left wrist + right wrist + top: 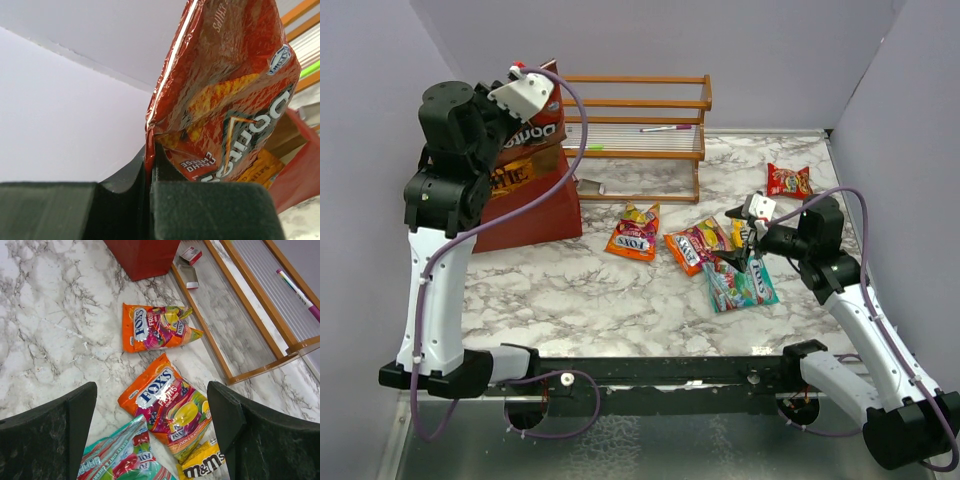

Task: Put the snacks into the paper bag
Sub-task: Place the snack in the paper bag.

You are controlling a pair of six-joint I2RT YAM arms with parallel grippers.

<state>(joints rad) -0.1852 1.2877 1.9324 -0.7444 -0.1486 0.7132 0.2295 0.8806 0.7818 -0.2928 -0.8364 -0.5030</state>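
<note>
May drop Doritos bag (225, 100) outside red paper bag (535, 215): left pincer (150, 170) clamped only on its seam, right pincer (150, 400) apart.

Doritos bag (542, 128) upside down above red paper bag (535, 215) (Kettle bag (510, 178) inside); candy packs (634, 232) lying scattered.

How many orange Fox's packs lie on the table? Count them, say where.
2. One orange Fox's pack lies right of the paper bag; the other sits beside the teal pack. More may hide inside the bag.
</note>
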